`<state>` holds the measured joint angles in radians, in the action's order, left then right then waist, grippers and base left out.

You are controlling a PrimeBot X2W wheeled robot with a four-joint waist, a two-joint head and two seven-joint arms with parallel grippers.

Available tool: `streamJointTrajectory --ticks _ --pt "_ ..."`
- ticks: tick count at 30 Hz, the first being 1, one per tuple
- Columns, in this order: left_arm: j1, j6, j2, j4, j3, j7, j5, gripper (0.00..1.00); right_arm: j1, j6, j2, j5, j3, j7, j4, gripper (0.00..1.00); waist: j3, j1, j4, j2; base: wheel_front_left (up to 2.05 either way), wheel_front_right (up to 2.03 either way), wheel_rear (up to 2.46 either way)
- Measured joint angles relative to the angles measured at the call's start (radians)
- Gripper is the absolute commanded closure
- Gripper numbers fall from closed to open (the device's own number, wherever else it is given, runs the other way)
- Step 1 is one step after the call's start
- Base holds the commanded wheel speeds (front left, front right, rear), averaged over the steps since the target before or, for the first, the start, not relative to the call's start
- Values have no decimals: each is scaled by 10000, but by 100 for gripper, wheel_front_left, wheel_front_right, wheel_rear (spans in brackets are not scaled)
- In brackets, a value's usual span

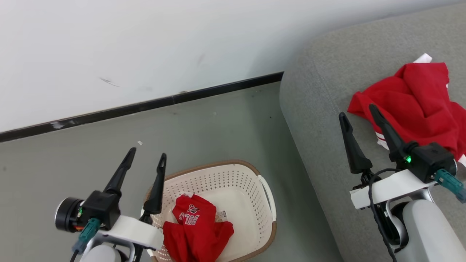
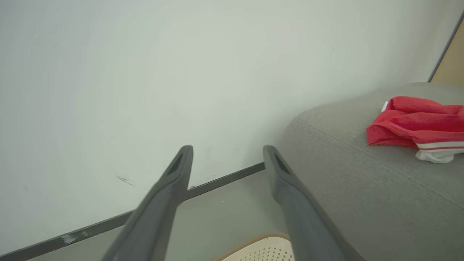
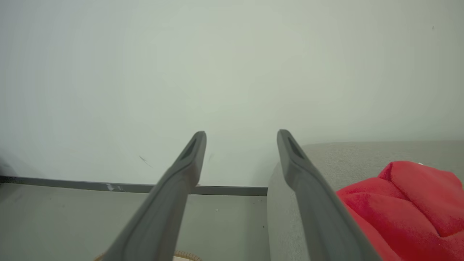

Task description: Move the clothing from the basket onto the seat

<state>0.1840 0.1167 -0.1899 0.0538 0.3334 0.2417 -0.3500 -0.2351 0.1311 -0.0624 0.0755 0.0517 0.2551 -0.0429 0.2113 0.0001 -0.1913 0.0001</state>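
Half the job looks done: one red garment (image 1: 411,98) lies crumpled on the grey seat (image 1: 320,91), while a second red piece (image 1: 194,229) with white lettering sits in the basket (image 1: 225,178) on the floor. Both pincers gape wide and empty, the right pincer (image 1: 357,111) above the seat beside that garment, the left pincer (image 1: 148,153) by the basket's rim. Next, I'd guess, the left must dip into the basket and close on the bunched cloth.

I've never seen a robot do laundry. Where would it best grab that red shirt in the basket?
Probably the raised fold of the red shirt by its white lettering, coming straight down from above: it lies crumpled low in the basket, whose walls block the sides. The open left gripper is nearest.
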Motion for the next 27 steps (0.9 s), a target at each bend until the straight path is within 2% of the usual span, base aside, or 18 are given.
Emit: streamJointTrajectory --ticks 10,27 --pt "-850 305 19 -33 -686 65 -339 0 123 0 31 -157 -4 0 -96 0 -580 0 776 0 0 0 0" --pt "-1409 104 88 -46 -771 77 -380 0 2024 0 171 -800 -997 -2 127 0 -1651 0 1699 0 0 0 0"
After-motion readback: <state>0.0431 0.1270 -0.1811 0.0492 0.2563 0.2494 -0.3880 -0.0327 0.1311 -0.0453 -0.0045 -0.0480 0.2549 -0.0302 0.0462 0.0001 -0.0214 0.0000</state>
